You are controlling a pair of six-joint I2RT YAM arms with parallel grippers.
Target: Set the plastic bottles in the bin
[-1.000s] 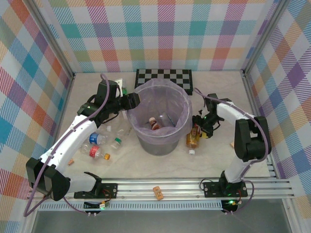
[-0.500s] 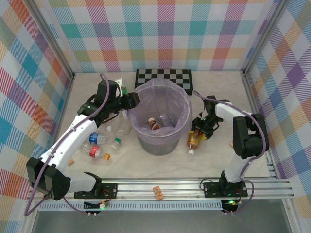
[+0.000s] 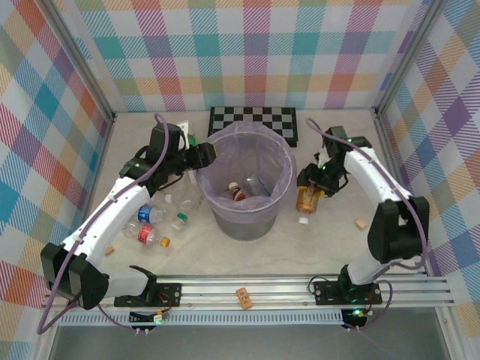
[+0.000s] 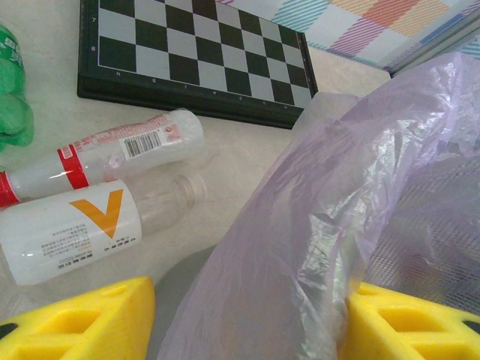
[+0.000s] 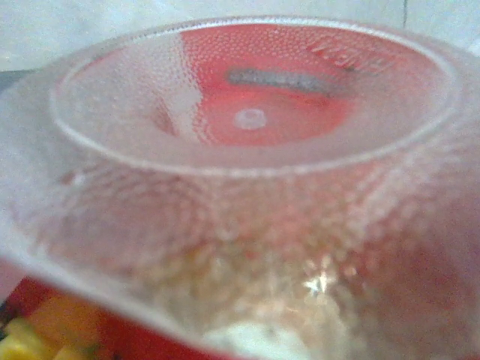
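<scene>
Obs., right jaws: clenched on the base end of an amber-brown bottle (image 3: 305,201), which hangs below them with its white cap (image 3: 303,220) lowest. In the right wrist view the bottle's dimpled base (image 5: 247,120) sits right against the lens, with red showing through it. A yellow pad (image 5: 19,337) peeks in at the lower left corner. These jaws and their bottle are just beside the bin (image 3: 240,225), outside its wall.

Obs., left jaws: part open, astride the bin's rim on the far side from the right jaws. In the left wrist view the lavender bag (image 4: 360,187) fills the gap between the two yellow pads (image 4: 75,322). Whether they pinch the rim: cannot tell.

Ahead of the left jaws, on the worktop (image 4: 247,150): a red-banded bottle (image 4: 112,154) and a white-labelled bottle (image 4: 75,229) lie side by side, with a green bottle (image 4: 11,105) off to one side. The checkerboard (image 4: 195,60) lies beyond them.

Between the two sets of jaws, inside the bin: a brown-and-white bottle (image 3: 238,191) and a clear one.
</scene>
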